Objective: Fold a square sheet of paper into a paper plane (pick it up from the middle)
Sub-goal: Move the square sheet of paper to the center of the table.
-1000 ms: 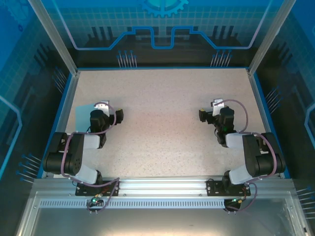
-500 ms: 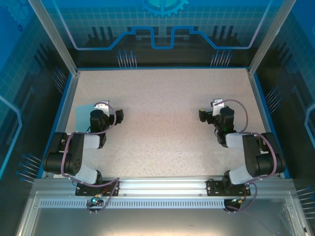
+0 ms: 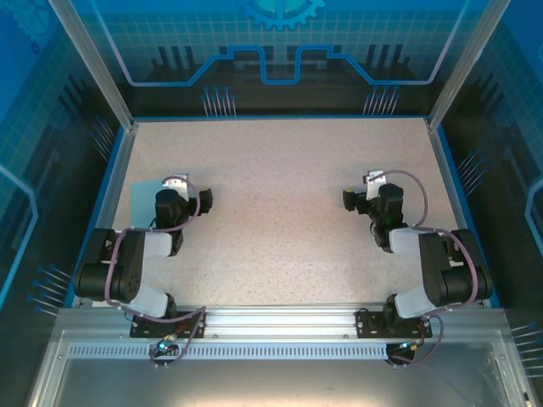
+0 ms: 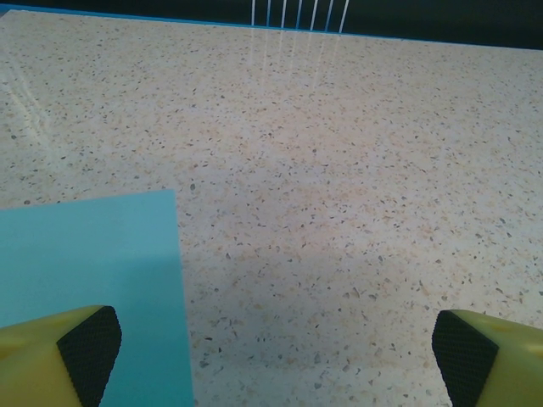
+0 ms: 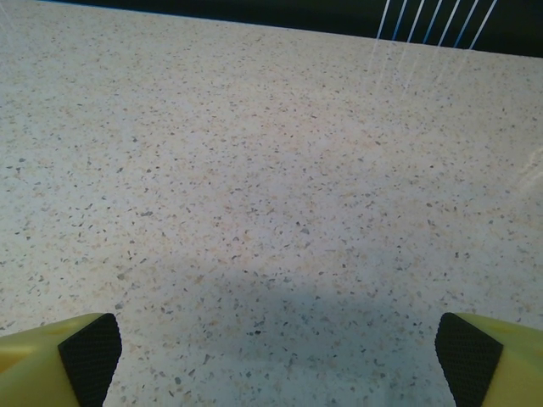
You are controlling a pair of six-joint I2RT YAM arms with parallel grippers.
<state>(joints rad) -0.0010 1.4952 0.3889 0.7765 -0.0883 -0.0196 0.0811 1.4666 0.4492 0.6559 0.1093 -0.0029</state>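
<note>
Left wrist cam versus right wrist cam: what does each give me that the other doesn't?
Left wrist: the square sheet of paper lies flat on the table, its corner just ahead of the left hand, on that view's left side. Right wrist: the stretch of table ahead of the right hand, plain speckled surface. Both: jaws spread wide, nothing gripped, the same speckled tabletop.

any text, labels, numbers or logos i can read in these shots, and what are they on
No readable text anywhere.
Square sheet of paper: plain blue, unmarked.
Back wall: a gear graphic and a grid of lines, no letters or numbers.
Table: speckled surface, nothing printed on it.
</note>
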